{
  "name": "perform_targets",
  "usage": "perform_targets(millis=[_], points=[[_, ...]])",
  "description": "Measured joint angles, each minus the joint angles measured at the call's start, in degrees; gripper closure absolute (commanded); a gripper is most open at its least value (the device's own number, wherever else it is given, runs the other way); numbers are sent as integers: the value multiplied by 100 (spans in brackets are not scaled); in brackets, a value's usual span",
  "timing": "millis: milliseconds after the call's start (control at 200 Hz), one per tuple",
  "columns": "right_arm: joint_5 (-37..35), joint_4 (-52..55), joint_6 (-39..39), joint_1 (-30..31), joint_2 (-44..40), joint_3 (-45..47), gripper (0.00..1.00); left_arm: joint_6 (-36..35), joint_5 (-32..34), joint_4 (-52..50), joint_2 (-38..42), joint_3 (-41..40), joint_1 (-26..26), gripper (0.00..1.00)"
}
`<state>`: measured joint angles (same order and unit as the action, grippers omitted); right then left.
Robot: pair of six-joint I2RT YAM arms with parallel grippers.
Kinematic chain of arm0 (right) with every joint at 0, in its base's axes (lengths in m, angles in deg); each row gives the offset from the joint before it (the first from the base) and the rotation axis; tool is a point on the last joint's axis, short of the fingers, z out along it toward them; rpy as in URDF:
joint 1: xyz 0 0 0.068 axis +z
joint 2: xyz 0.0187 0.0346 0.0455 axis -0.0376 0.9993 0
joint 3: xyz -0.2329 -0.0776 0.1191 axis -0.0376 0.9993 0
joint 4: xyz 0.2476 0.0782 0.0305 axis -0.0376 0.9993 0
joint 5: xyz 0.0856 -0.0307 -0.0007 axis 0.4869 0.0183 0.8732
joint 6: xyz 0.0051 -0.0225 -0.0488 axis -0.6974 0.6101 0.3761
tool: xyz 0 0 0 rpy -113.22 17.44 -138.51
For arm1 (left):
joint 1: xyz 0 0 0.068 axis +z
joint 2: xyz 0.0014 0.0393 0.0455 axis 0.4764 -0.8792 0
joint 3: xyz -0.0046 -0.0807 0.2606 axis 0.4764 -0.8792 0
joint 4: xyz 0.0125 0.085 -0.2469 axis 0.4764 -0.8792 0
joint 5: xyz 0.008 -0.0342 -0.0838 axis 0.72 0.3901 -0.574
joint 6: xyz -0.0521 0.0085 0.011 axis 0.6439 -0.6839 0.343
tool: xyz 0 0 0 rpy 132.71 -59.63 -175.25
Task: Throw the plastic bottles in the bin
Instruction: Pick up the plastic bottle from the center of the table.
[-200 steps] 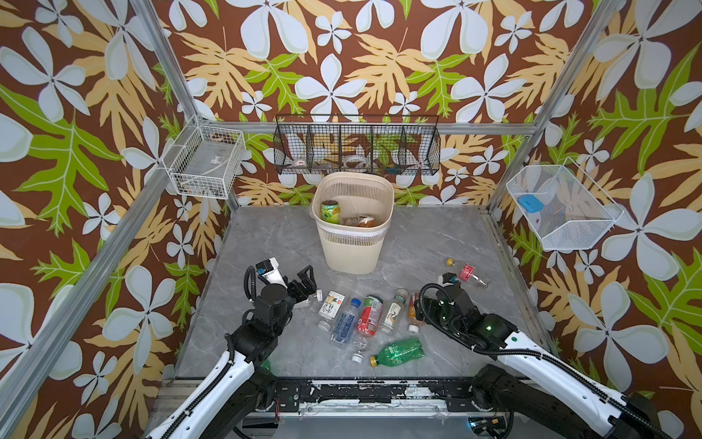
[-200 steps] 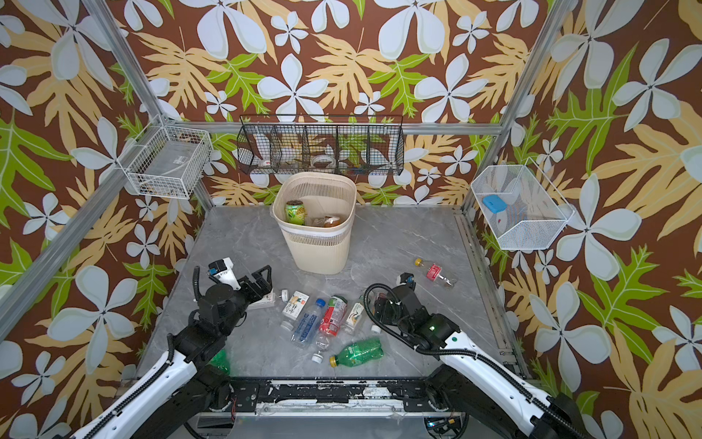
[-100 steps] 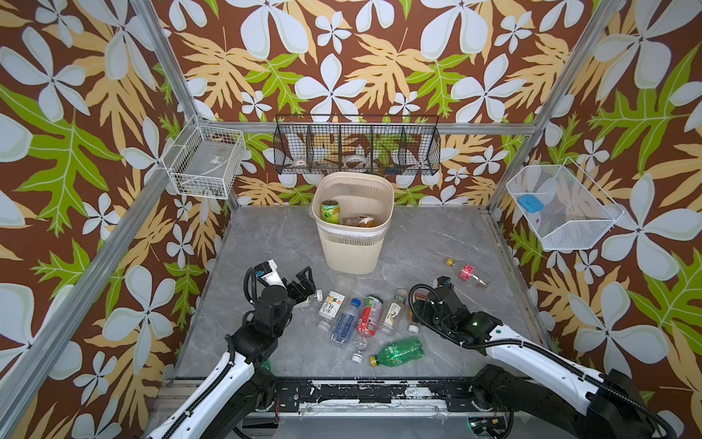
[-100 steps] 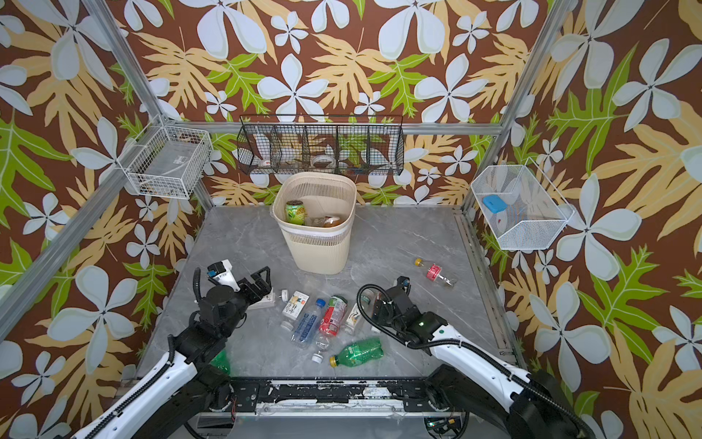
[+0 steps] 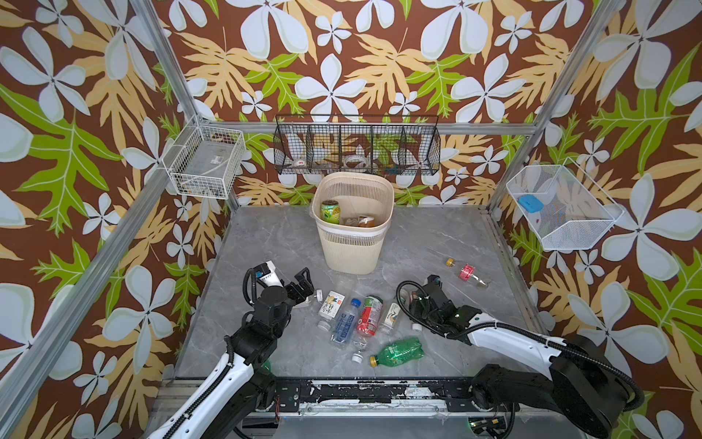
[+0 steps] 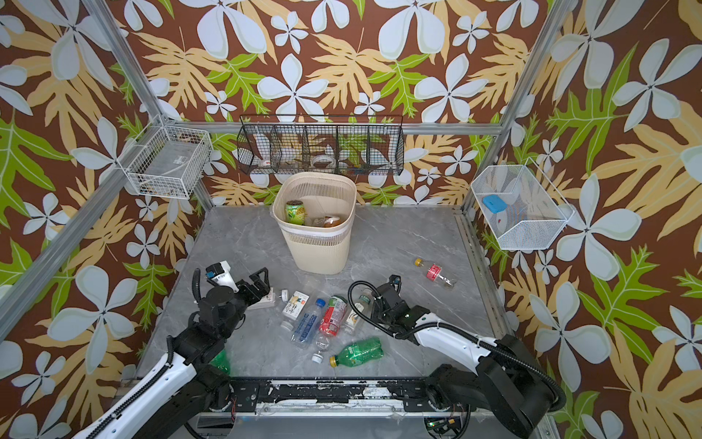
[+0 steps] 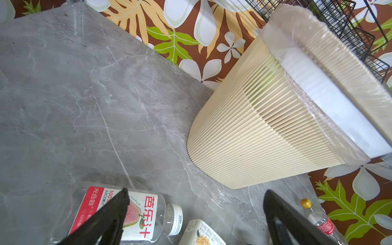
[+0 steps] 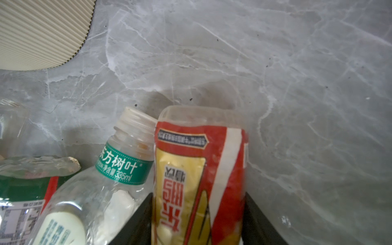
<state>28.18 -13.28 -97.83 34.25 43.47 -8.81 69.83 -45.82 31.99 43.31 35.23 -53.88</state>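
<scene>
We see the right pincer (image 8: 197,203) seemingly clamped on the red-and-yellow bottle (image 8: 199,148), lying on the counter (image 8: 233,53) near the bin (image 5: 353,247). Left pincer (image 7: 197,192) stands wide apart above a guava-juice bottle (image 7: 146,210); more bottles (image 5: 366,315) lie clustered mid-counter.

- grey marble table (image 5: 273,243) forms the floor of the cell;
- black wire basket (image 5: 357,146) hangs at twelve o'clock on the back wall, split into compartments; a white ring (image 5: 356,161) lies inside;
- white wire basket (image 5: 205,163) hangs at ten o'clock;
- white mesh basket (image 5: 569,232) hangs at two o'clock, holding a blue object (image 5: 531,203);
- floral wallpaper (image 5: 330,57) covers every wall behind the aluminium frame (image 5: 475,128)
</scene>
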Motion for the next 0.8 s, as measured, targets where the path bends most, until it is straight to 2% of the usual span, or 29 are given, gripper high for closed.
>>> perform_targets(millis=[220, 460, 641, 801], points=[[-127, 44, 44, 0, -190, -42, 48, -20, 0, -68, -20, 0, 7, 0], [-417, 459, 313, -2, -817, -470, 47, -13, 0, -81, -24, -11, 9, 0], [-699, 732, 715, -2, -1231, -1486, 47, 70, 0, -129, 74, -142, 9, 0], [-767, 649, 1259, -2, -887, -2966, 48, 116, 0, -190, 295, -299, 15, 0]])
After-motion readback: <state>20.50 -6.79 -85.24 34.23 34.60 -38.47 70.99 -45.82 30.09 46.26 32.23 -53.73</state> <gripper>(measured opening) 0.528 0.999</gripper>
